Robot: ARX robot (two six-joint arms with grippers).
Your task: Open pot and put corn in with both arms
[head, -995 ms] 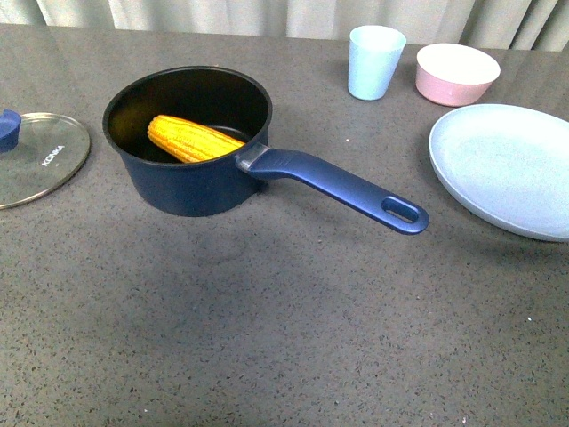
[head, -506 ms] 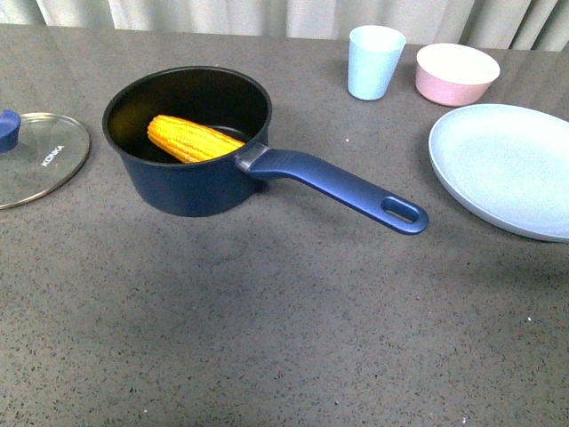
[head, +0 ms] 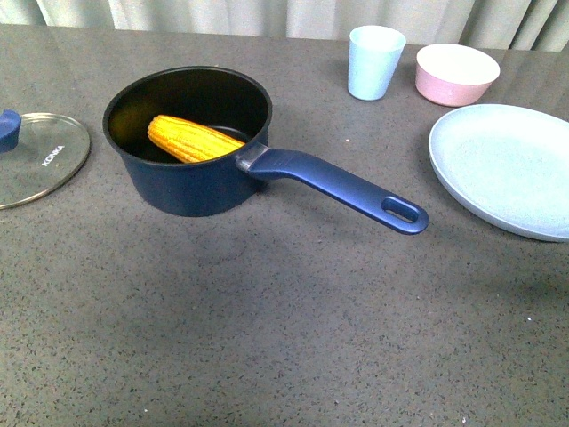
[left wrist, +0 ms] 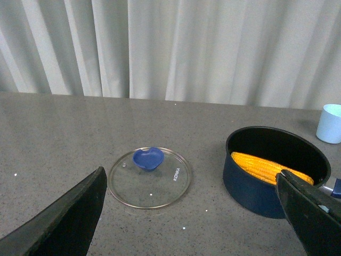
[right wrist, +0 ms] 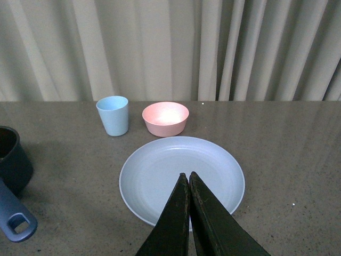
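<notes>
The dark blue pot (head: 191, 182) stands open on the grey table, its long handle (head: 342, 189) pointing right and toward me. The yellow corn (head: 191, 139) lies inside it, also seen in the left wrist view (left wrist: 266, 166). The glass lid (head: 40, 160) with its blue knob (head: 8, 129) lies flat left of the pot; it also shows in the left wrist view (left wrist: 152, 178). Neither arm shows in the front view. My left gripper (left wrist: 194, 189) is open and empty, raised above the table near the lid and pot. My right gripper (right wrist: 187, 176) is shut and empty, above the pale blue plate (right wrist: 160, 170).
A pale blue cup (head: 374, 60) and a pink bowl (head: 456, 73) stand at the back right. The large pale blue plate (head: 507, 165) lies at the right. Curtains hang behind the table. The pot's handle end (right wrist: 16, 224) shows in the right wrist view.
</notes>
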